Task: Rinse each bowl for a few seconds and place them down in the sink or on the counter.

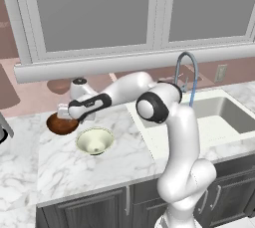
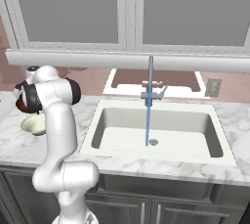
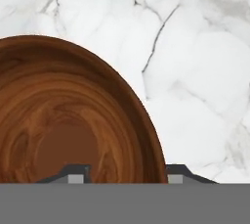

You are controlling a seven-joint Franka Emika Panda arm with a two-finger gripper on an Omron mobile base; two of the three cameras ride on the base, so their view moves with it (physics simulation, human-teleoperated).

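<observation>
Gripper (image 3: 122,178) jaws straddle brown bowl (image 3: 73,120) rim, not visibly clamped. Cream bowl (image 1: 94,140) at its 4 o'clock on counter (image 1: 124,162). Faucet (image 2: 150,96) running; no bowl in sink (image 2: 195,120) yet.

The white arm (image 1: 174,137) rose from the near right, bent at its dark elbow and reached far left, low over the surface. Its gripper (image 3: 126,173) pointed downward, one finger (image 3: 75,173) inside a bowl's rim and the other outside, jaws partly apart.
</observation>
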